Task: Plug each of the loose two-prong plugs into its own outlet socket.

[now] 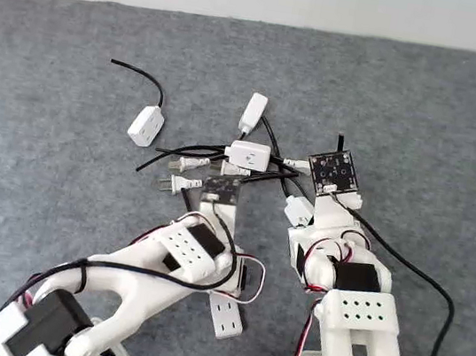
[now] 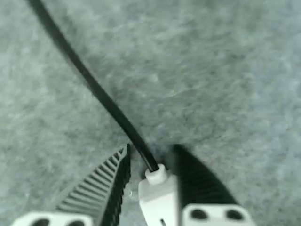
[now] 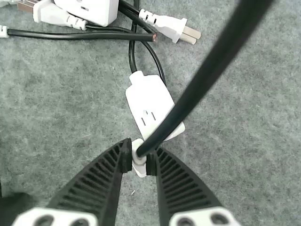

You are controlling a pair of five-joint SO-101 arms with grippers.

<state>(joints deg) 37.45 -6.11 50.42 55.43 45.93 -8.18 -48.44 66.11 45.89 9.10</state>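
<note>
Closest to you, the right gripper (image 3: 139,150) is pinched onto the cord end of a white plug (image 3: 140,168). Its black cord (image 3: 207,61) rises close past the camera, and an outlet socket (image 3: 151,109) lies just beyond on the grey carpet (image 3: 244,155). Your left gripper (image 2: 151,160) has an outlet socket (image 2: 157,200) inside it, but you cannot tell whether it is truly clamped. Expect these plugs to be light, hard and smooth. They will likely swivel if you hold only the narrow collar, so take the flat sides of the body instead. The cord looks springy and will probably tug against you. A socket that light should slide when pushed, so brace it. From above, a loose plug (image 1: 183,164) lies with prongs bared just beside another socket (image 1: 248,154).
</note>
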